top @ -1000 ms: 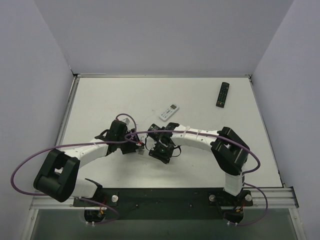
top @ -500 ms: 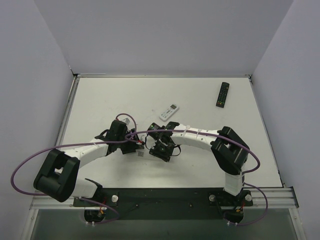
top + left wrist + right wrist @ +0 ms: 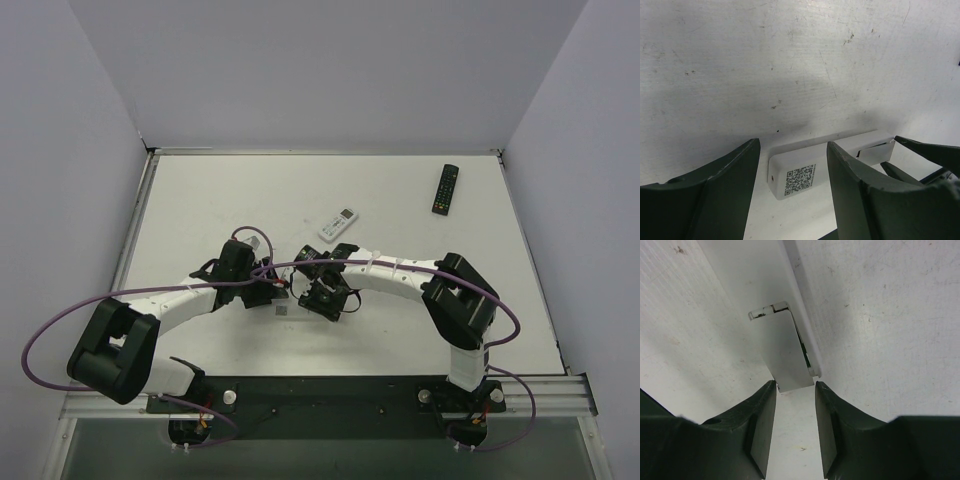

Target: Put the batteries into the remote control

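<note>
The slim white remote [image 3: 800,176] lies on the table with a QR label on its near end. It also shows in the top view [image 3: 281,308] and the right wrist view [image 3: 750,275]. Its battery cover [image 3: 785,350] is lifted at one end, and a dark green sliver shows in the gap beneath. My left gripper [image 3: 794,145] is open over the labelled end, one finger [image 3: 850,180] crossing the remote. My right gripper [image 3: 795,387] is partly open around the cover's free end. The green batteries are otherwise out of view.
A wider white remote with a display [image 3: 338,223] lies just beyond the grippers. A black remote [image 3: 446,188] lies at the far right. Both arms [image 3: 180,300] meet at the table's middle, wrists almost touching.
My right gripper has shifted slightly up the top view. The left arm has barely moved.
</note>
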